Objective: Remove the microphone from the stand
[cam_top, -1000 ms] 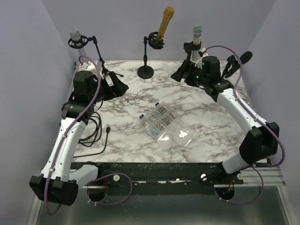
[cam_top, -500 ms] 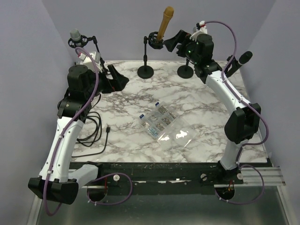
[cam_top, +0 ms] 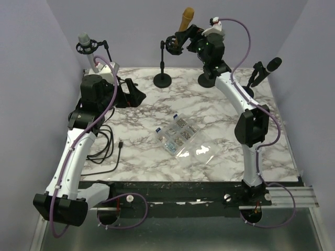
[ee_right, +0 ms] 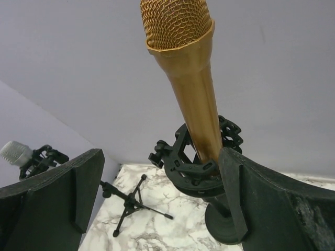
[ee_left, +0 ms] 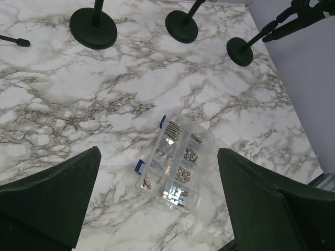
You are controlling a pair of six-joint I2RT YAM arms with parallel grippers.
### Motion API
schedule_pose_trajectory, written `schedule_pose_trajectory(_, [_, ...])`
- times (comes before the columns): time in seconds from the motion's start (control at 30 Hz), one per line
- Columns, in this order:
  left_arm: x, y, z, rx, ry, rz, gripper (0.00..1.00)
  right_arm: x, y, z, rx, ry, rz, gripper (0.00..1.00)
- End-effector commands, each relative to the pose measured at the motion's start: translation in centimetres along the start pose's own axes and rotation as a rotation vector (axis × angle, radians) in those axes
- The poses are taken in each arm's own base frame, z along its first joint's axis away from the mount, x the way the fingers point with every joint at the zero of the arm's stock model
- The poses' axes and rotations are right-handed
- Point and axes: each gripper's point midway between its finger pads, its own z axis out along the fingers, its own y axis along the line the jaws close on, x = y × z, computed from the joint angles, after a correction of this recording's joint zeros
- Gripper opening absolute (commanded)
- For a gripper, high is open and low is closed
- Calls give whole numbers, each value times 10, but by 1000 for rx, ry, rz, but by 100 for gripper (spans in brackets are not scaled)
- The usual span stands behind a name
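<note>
Marble table (cam_top: 220,130), near edge cut off by the arm rail. Right gripper (ee_right: 157,172), upper centre in the top view, is spread wide around the gold microphone (ee_right: 188,78), which sits in its stand (ee_right: 196,170). Whether they touch cannot be told, and a finger (ee_right: 261,209) hides part of the stand's base. Left gripper (ee_left: 158,151) is spread wide above the table, left of the box (ee_left: 180,172).

Gold microphone (ee_right: 191,99); stand (cam_top: 163,79) seemingly black
</note>
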Motion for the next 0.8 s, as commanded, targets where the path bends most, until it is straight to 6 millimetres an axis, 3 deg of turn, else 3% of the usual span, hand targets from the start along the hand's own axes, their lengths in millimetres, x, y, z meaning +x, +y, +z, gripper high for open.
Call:
schedule_pose_trajectory(0.0, [0, -11, -11, 55, -18, 24, 98, -11, -3, 13, 45, -84, -9, 99])
schedule_pose_trajectory(0.27, [1, -18, -13, 90, -21, 13, 98, -2, -7, 33, 34, -141, -3, 94])
schedule_pose_trajectory(0.63, [-1, -20, -16, 101, -36, 23, 98, 10, -22, 54, 64, -197, -1, 75])
schedule_pose_trajectory(0.77, [0, -20, -16, 96, -36, 19, 98, 18, -27, 59, 62, -200, 5, 73])
